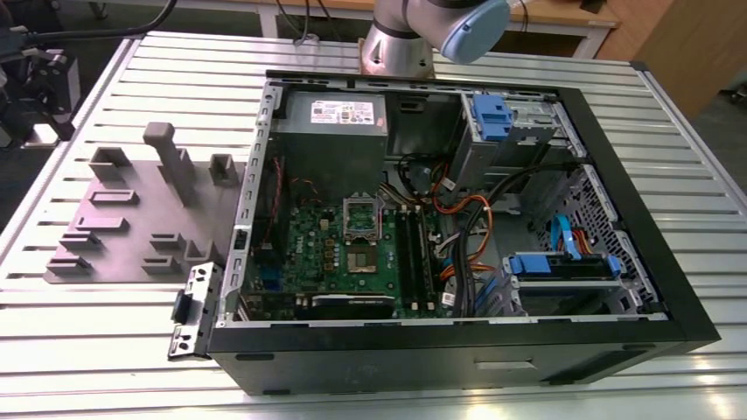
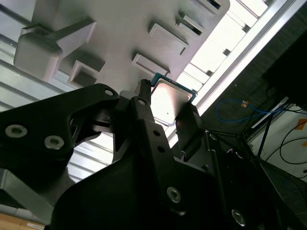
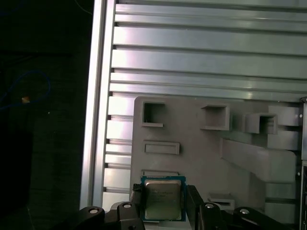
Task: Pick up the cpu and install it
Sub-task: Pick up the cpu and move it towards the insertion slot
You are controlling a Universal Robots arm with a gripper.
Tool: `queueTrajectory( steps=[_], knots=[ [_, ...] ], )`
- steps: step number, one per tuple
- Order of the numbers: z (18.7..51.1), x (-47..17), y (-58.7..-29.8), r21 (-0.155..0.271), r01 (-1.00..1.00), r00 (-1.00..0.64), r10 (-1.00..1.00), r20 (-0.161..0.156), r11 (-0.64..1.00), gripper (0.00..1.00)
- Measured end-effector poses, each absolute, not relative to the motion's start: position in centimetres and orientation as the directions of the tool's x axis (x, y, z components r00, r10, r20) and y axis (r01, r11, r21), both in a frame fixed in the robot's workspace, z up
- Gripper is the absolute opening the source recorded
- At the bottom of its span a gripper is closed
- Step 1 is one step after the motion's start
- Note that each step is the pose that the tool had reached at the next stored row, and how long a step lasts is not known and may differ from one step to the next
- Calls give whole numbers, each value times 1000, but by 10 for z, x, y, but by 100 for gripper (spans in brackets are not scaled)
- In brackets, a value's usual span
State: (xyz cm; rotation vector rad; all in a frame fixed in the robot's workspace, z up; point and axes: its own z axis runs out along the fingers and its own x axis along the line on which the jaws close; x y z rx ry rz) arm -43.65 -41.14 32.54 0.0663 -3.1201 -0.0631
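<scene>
Pincer [image 3: 164, 205] pinching the cpu [image 3: 163, 196] by two edges, grey slotted tray [image 3: 192, 158] beyond its fingertips, seemingly not touching.

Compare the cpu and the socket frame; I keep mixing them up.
The cpu is square; the socket frame is a taller rectangle. The cpu sits clamped in the pincer over the grey fixture plate; the socket frame lies on the green motherboard. Both look metallic.

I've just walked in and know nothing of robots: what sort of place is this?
Probably a robotics lab or test bench for computer assembly. An open desktop computer case lies on a slotted aluminium table beside a grey fixture plate, and the pincer grips the cpu.
</scene>
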Motion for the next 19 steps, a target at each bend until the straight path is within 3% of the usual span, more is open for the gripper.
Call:
queueTrajectory(
  steps=[19],
  knots=[
    [329, -437, -411, 41, -42, -999, -43, 19, 998, 45]
  ],
)
